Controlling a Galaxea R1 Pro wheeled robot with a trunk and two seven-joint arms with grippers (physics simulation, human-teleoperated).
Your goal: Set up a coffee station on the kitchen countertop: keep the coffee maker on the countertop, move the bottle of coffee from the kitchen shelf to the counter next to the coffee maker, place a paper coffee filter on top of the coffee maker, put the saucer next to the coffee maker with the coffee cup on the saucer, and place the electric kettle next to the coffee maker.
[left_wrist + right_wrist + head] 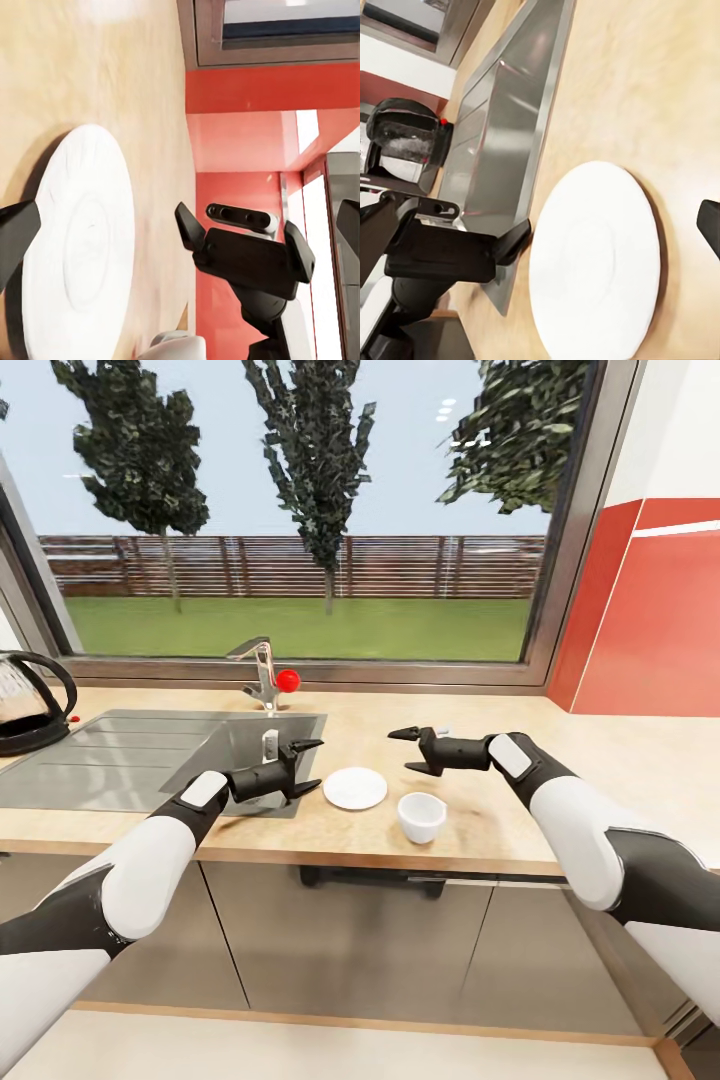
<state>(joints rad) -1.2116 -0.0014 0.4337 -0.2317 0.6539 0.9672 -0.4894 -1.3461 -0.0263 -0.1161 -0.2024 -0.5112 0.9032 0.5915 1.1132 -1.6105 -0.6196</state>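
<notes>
resting flat on the kitchen countertop [480, 840], near its front edge: the saucer [354, 788], bare, just right of the sink [140, 755]. standing upright just beside it to the right and a touch nearer the edge: the coffee cup [421, 816], on the wood, apart from the saucer's rim. flanking the saucer at a low height: the left gripper [306, 765] just over the sink's right edge, fingers spread wide with nothing between them, and the right gripper [408, 750] behind the cup, likewise splayed and empty. pointing toward each other across the saucer. seen at the far left of the head view: the electric kettle [28, 703], glass body and black loop handle, partly cut by the frame, left of the sink. behind the sink, a chrome faucet [258, 670] with a red knob, then the window [300, 510] and a red wall panel [650, 620] to the right.

from the left wrist view: the saucer [82, 247] close up, a sliver of the cup [176, 346] at the frame's edge, and the right gripper [244, 240] head-on against the red panel. from the right wrist view: the saucer [596, 259] again, the sink's steel rim [521, 150], the left gripper [457, 247] facing in, and the kettle [406, 142] beyond, with a tiny red light at its base.
</notes>
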